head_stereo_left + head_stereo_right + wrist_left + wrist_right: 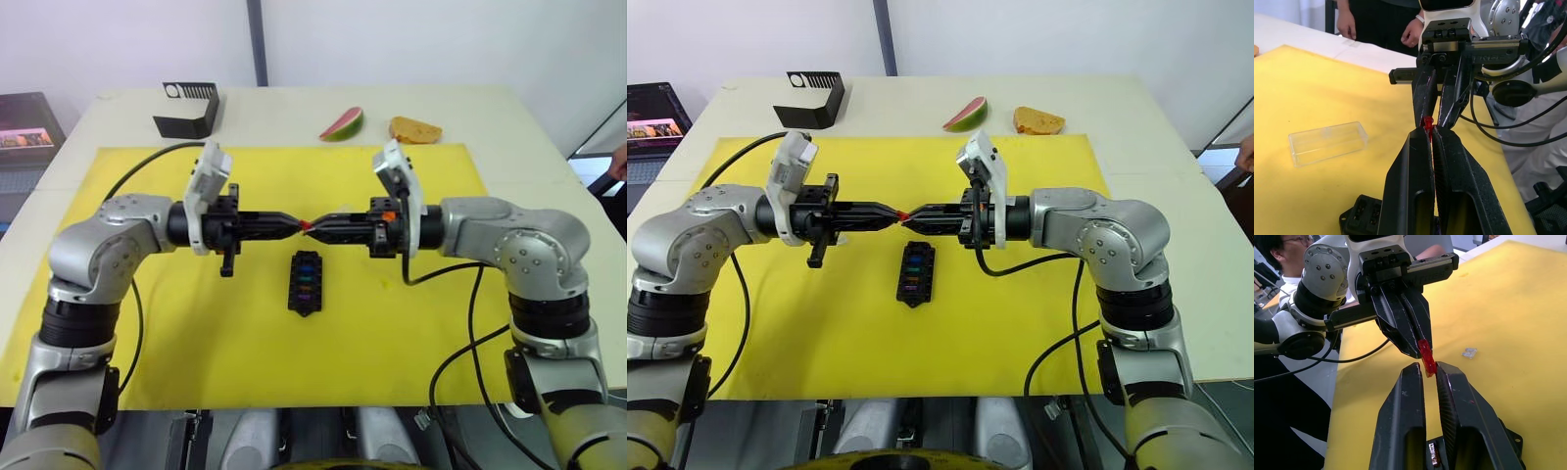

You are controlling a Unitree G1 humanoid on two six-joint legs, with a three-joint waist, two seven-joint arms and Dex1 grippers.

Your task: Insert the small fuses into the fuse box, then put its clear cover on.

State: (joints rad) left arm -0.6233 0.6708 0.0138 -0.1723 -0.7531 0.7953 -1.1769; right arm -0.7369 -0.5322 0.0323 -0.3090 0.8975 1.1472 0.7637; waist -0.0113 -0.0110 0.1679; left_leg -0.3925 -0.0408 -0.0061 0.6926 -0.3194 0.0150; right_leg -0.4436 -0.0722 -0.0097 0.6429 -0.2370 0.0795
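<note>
A red fuse [1426, 357] is clamped between the closed left gripper [297, 226] and right gripper [315, 228], tip to tip above the yellow mat [147, 333]: a handover is judged under way. One release is needed next. The fuse box [306, 282] lies at 6 o'clock, long axis 12-to-6. The clear cover [1327, 142] lies apart.

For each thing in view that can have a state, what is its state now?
red fuse: in the air, pinched by both grippers.
left gripper: shut on the red fuse.
right gripper: shut on the red fuse.
fuse box: on the yellow mat, uncovered, some fuses in.
clear cover: lying on the mat, off the box.
pale fuse: loose on the mat.
</note>
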